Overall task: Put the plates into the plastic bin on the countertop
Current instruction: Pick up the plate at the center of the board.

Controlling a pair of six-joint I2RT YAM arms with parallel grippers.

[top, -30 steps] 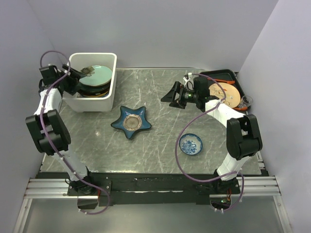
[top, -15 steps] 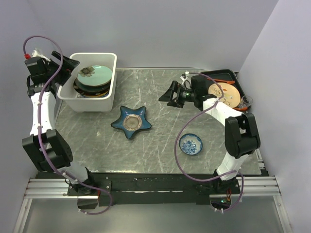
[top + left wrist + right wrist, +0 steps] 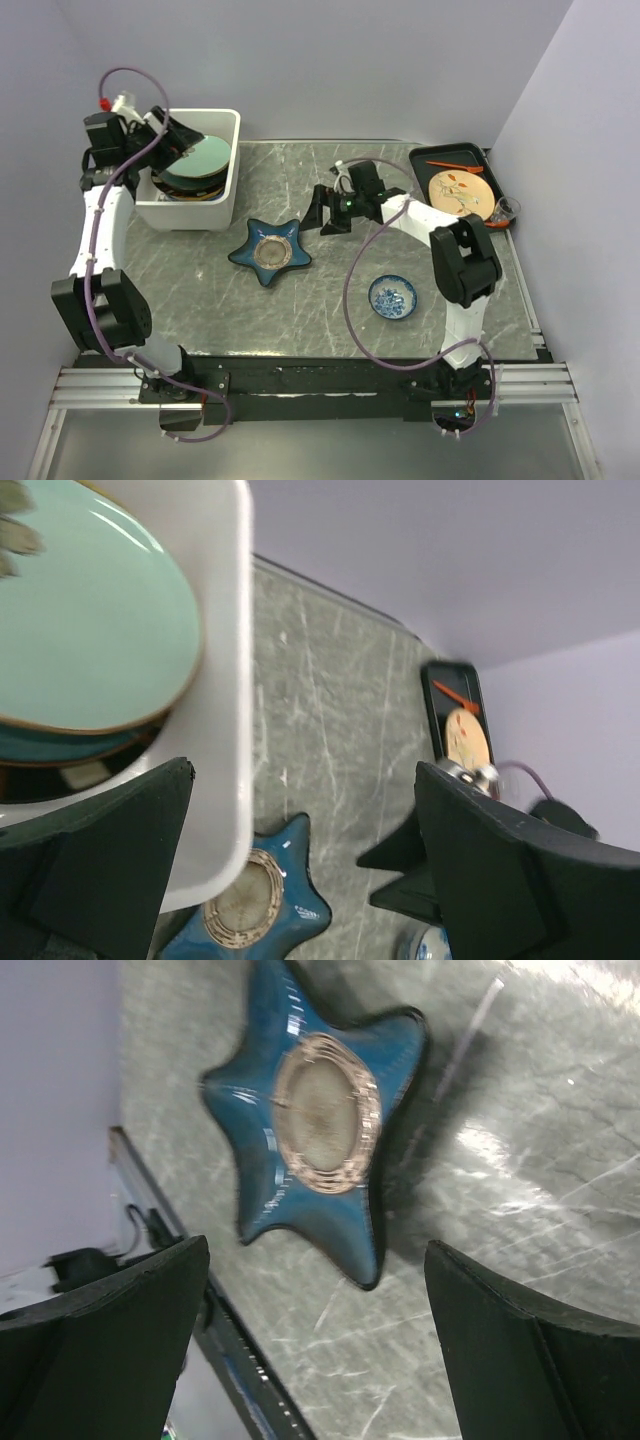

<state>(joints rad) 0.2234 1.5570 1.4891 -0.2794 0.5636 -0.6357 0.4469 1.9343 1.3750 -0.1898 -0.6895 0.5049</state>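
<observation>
- so the right gripper (image 3: 328,213) has its jaws wide apart, empty, just right of the dark teal star plate (image 3: 268,250), which sits flat on the countertop (image 3: 330,290)
- risk imo: it's flat, so the fingers may just shove it along instead of catching an edge
- left gripper (image 3: 185,140) also spread and empty, over the plastic bin (image 3: 190,215); could block the drop
- it holds stacked plates, pale green plate (image 3: 200,160) on top

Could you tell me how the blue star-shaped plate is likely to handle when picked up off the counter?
The star plate looks glazed and shiny, so it is probably stiff, slippery and breakable. It lies flat on the counter, so a grip would likely have to pinch one raised point; held off-centre, it may tilt.
</observation>
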